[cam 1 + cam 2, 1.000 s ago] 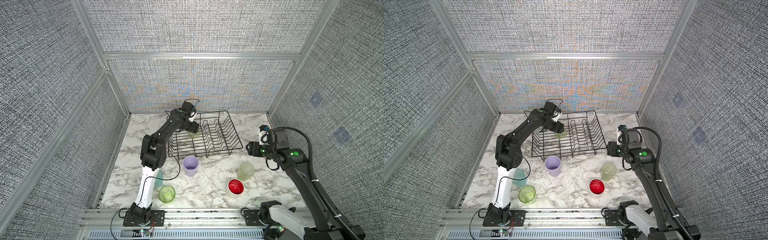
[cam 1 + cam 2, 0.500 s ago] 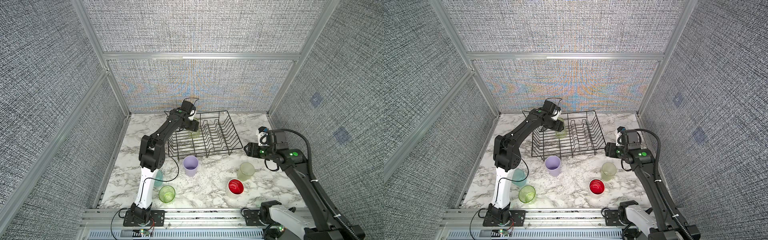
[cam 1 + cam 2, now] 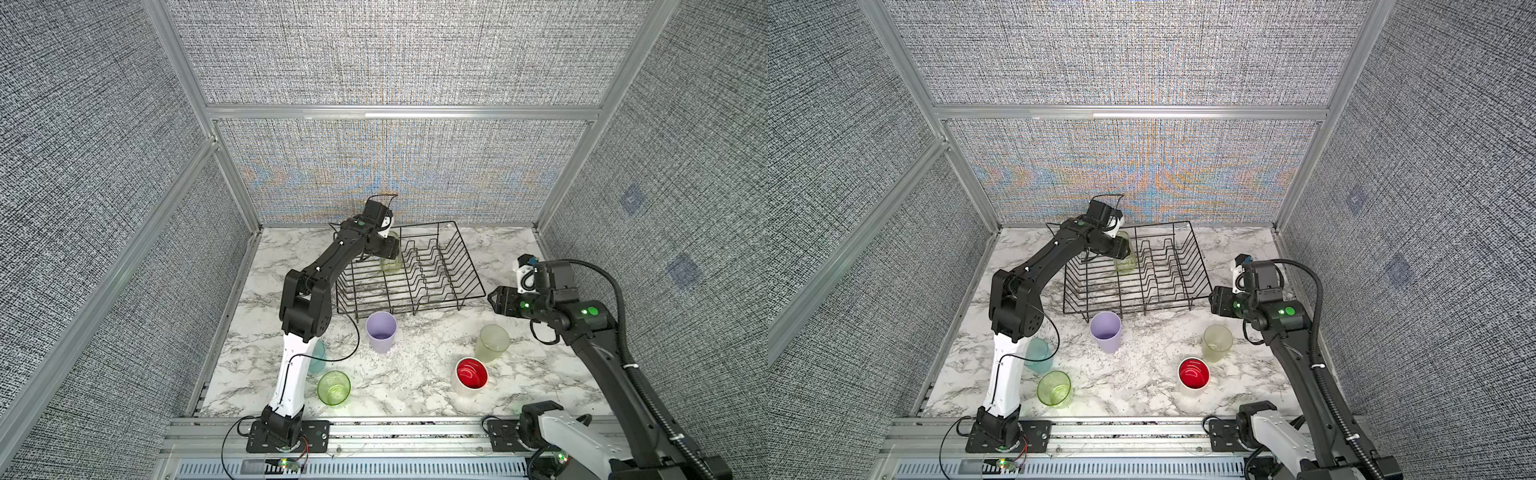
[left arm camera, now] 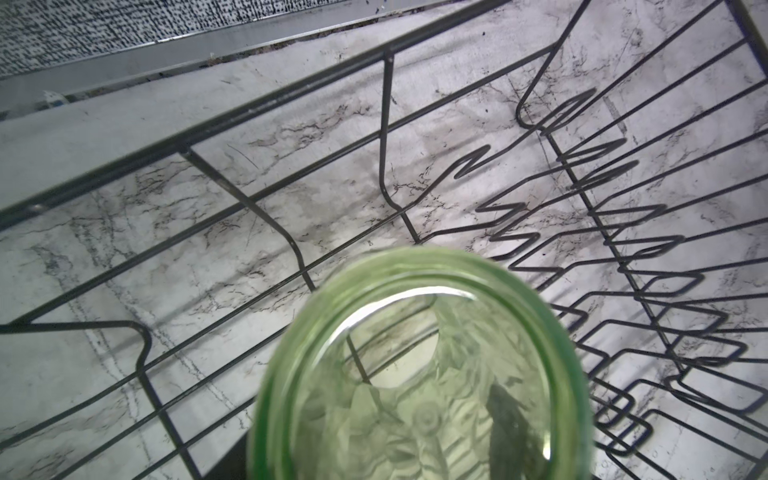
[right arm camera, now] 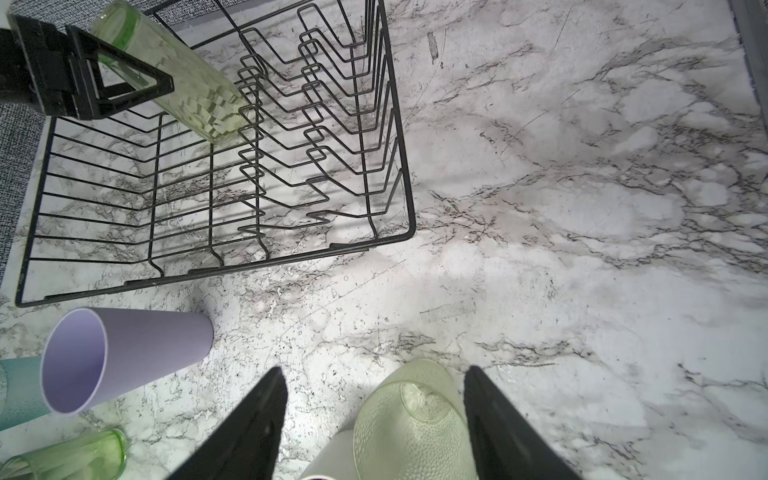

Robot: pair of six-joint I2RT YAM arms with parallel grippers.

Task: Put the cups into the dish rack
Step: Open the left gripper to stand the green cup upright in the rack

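- Top views both show you the marbled surface spread beneath the two grippers, with five cups standing on it outside the rack.
- Your dish rack sits toward the back. The left gripper hangs over its left part, and the right gripper hovers just off its near right corner.
- Your tall clear green cup stands inside the rack beside the plate-slot wires, with its upper part between the left gripper's fingers. You cannot tell whether they pinch it or only flank it. The left wrist view looks down into its mouth.
- Your right gripper's fingers are spread wide and pinch nothing.
- The lilac cup stands upright just outside the rack's front rim, between the two grippers.
- The frosted pale yellow-green cup stands below the right gripper, framed by its spread fingers in the right wrist view.
- The white cup with red inside is just beside the frosted one, on the side away from the right gripper.
- The light blue cup is partly hidden behind the left arm, well apart from the left gripper.
- The short clear green cup is near the blue one, farthest from the left gripper.
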